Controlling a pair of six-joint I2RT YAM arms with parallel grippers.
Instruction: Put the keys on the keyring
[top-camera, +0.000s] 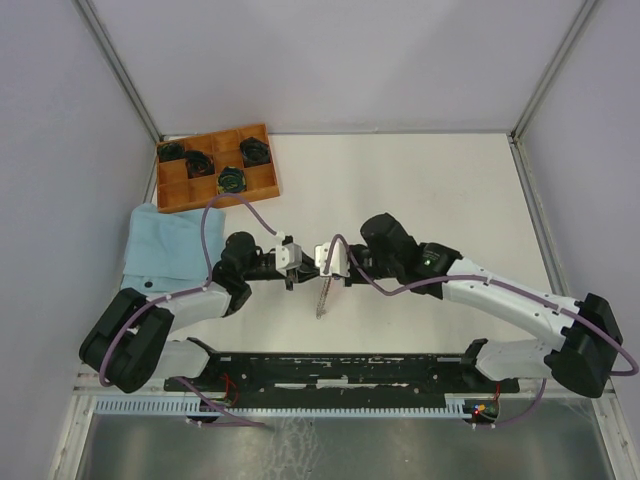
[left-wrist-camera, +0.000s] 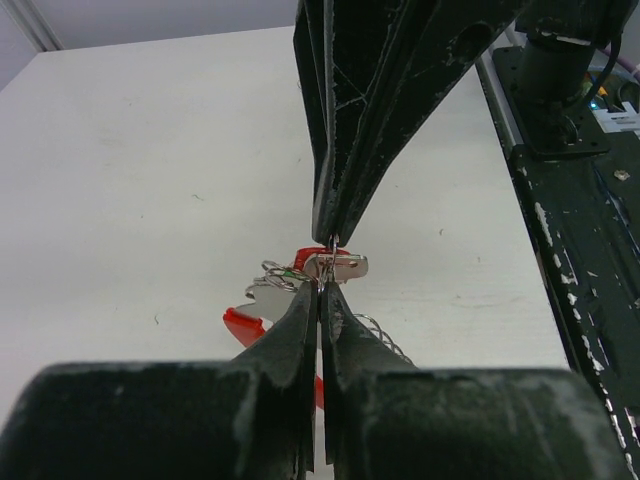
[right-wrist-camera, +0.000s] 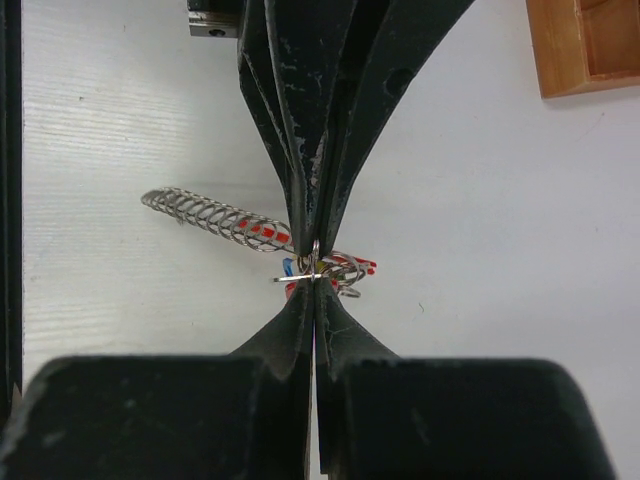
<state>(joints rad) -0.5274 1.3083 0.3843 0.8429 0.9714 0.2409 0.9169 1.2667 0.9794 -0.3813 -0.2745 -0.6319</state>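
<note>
We find the left claw (left-wrist-camera: 320, 292) and right claw (right-wrist-camera: 313, 292) meeting tip to tip over the surface (left-wrist-camera: 150, 200), each pinched narrow on the keyring (right-wrist-camera: 315, 262); the keys (left-wrist-camera: 345, 266) bunch at the tips.

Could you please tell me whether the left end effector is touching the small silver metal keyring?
Touching. The left wrist view shows the left end effector shut on the small silver metal keyring, its thin wire pinched at the tips.
</note>
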